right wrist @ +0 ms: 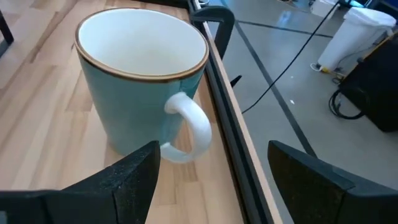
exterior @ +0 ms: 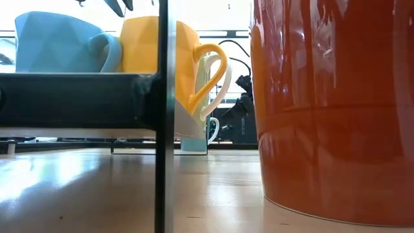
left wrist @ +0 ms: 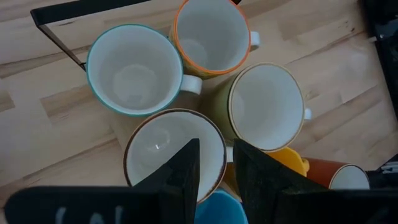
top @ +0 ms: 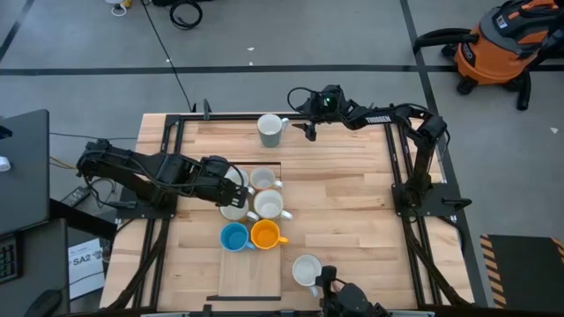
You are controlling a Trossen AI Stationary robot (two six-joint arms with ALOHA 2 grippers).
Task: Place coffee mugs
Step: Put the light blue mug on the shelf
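A cluster of coffee mugs [top: 264,204] stands mid-table, with a bright blue one [top: 234,236] and an orange one [top: 264,234] on its near side. My left gripper [top: 236,192] is over the cluster's left side, part open above a brown-rimmed mug [left wrist: 168,155]. A pale green mug [top: 271,129] stands upright on its base at the far edge. My right gripper [top: 310,130] is open just to its right, fingers either side of the white handle [right wrist: 186,127], touching nothing. A red-orange mug [top: 306,269] stands near the near edge. My left gripper holds nothing; it is above the brown-rimmed mug's rim [left wrist: 219,149], on the side toward the cream mug. Both fingers are above the mug. The fingers come from above, pointing down. Whether the mug stands on the table, I cannot tell.
Close around the brown-rimmed mug are a teal-rimmed mug [left wrist: 134,68], an orange-rimmed mug [left wrist: 208,34] and a cream mug [left wrist: 267,106]. A black frame rail [right wrist: 221,93] runs along the far edge beside the pale green mug. Bare wood lies on the table's right half [top: 344,211].
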